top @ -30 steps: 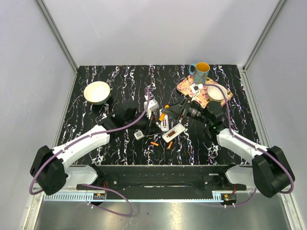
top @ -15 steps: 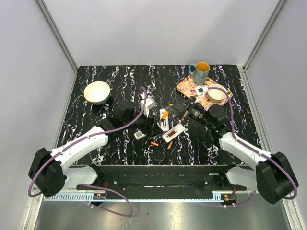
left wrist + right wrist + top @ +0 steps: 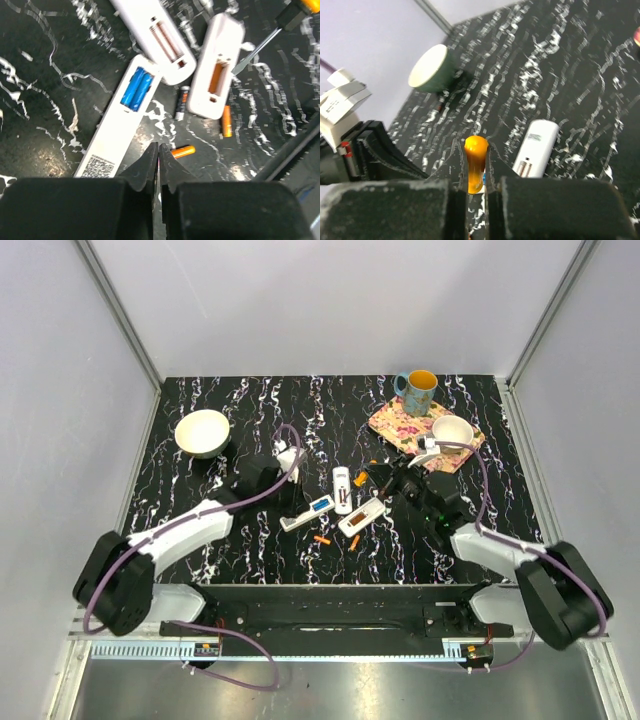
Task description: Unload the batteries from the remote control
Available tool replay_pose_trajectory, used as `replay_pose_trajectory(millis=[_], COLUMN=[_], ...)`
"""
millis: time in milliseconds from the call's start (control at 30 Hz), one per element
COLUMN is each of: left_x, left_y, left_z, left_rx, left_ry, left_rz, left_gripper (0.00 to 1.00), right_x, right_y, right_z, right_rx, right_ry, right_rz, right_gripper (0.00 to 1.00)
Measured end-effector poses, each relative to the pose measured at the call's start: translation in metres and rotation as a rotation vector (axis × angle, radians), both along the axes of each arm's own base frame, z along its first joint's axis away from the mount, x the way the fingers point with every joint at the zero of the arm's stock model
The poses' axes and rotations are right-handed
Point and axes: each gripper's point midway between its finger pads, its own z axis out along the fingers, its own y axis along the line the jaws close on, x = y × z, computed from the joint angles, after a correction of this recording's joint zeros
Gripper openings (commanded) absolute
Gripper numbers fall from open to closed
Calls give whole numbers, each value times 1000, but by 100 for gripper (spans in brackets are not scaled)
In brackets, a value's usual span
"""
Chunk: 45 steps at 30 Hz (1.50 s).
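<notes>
My right claw (image 3: 475,155) grasps an orange screwdriver (image 3: 476,144); left claw (image 3: 158,150) clenched, empty. I'd gently lever out the orange battery (image 3: 216,77) ahead of it.

My marker is the white plastic remote (image 3: 308,513), with two blue cylindrical batteries (image 3: 136,89) in its bay. Right of it and behind lies the white remote (image 3: 342,490) with two brownish batteries in its bay. Further right is the third white remote (image 3: 362,517), with an orange battery (image 3: 216,77) inside and the orange-handled screwdriver (image 3: 257,50) tip at its edge. Loose orange batteries (image 3: 320,539) lie right of the marker and before it, and the cream ceramic bowl (image 3: 202,432) well behind, left.
</notes>
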Motion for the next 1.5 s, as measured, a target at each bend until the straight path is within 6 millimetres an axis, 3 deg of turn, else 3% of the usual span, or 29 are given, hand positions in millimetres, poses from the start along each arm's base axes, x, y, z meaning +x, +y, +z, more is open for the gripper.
replay_pose_trajectory(millis=[100, 200, 400, 600, 1233, 1500], left_x=[3, 4, 3, 11, 15, 20], left_y=[6, 11, 16, 12, 9, 5], left_z=[-28, -48, -75, -74, -75, -74], left_rx=[63, 108, 164, 162, 154, 142], left_ry=[58, 102, 165, 155, 153, 144], left_rz=[35, 57, 76, 85, 87, 90], left_gripper=[0, 0, 0, 0, 0, 0], right_x=[12, 13, 13, 22, 29, 31], right_y=[2, 16, 47, 50, 50, 49], right_z=[-31, -48, -43, -38, -72, -73], right_rx=[-41, -88, -129, -147, -229, -216], right_ry=[56, 44, -67, -127, -95, -91], right_rz=[-43, -48, -35, -80, -124, -139], right_gripper=[0, 0, 0, 0, 0, 0])
